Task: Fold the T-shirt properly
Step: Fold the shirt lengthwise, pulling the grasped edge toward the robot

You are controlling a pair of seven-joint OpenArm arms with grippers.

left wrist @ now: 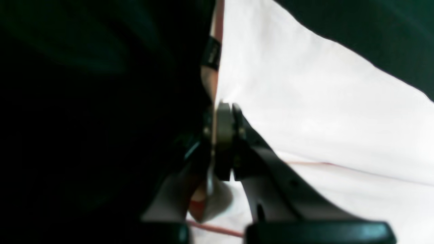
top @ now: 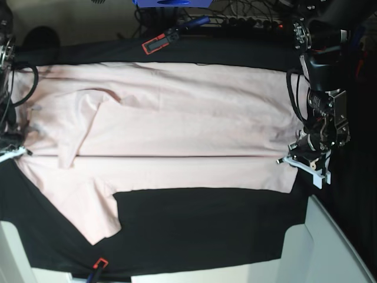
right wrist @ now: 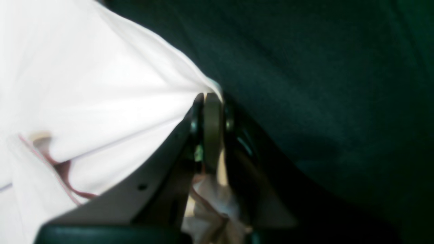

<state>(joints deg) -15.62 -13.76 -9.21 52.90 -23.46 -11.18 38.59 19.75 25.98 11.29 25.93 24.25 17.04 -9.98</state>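
This looks like a robotics lab or test bench rather than a home. A work table draped in a black cloth cover (top: pixel 206 224) fills the base view, with a robot arm (top: pixel 321 76) mounted at either side and loose cables hanging from the arms. Along the far edge lie a tangle of wires and a power strip (top: pixel 247 22), a blue object (top: pixel 171 3) and a red-framed tool (top: pixel 158 43), while pale panels (top: pixel 330 253) flank the near corners.
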